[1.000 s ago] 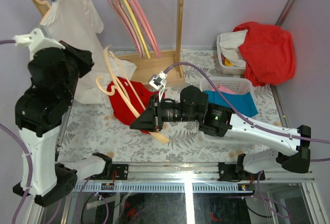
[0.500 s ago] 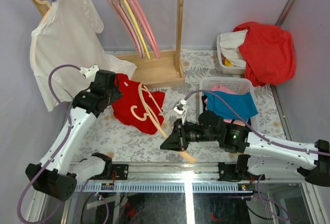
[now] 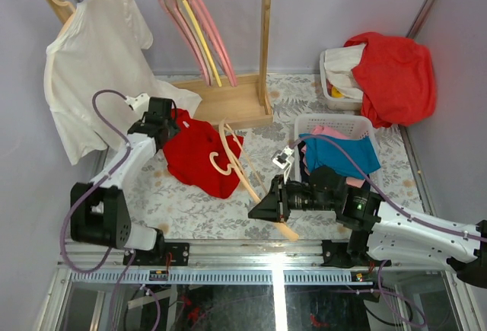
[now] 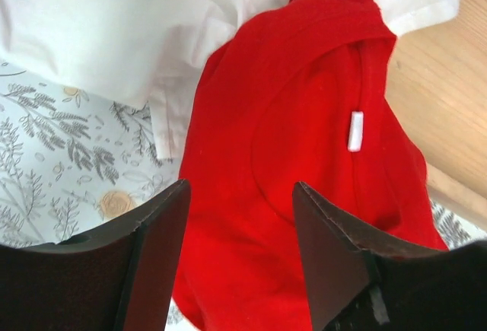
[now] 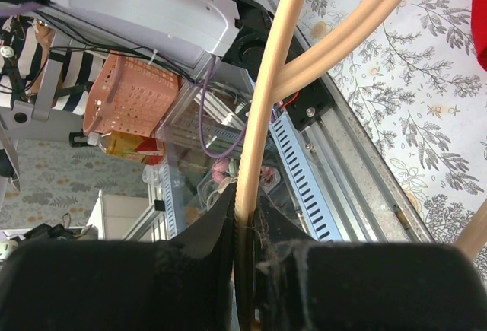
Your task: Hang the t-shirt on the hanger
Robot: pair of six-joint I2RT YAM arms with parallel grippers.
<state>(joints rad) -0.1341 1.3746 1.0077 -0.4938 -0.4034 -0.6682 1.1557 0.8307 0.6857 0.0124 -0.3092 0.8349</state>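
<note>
- Spread open at the left jaws, poised right over the collar of the t-shirt point(image 4: 289, 118), with its white label off to the right of the gap; nothing gripped.
- Clamped shut at the right jaws on the near end of the hanger point(image 5: 262, 110), held slanting away to the far left, hook over the red cloth.
- Lies crumpled on the bench point(image 3: 190, 209), left of centre, just near of the wooden rack base point(image 3: 228, 103) and against the hem of the white t-shirt point(image 3: 95, 49).
- Judged early going: hanger in hand but not yet inside the neck; left to do, it seems, lifting the collar, feeding both wooden arms in, settling the shoulders.
</note>
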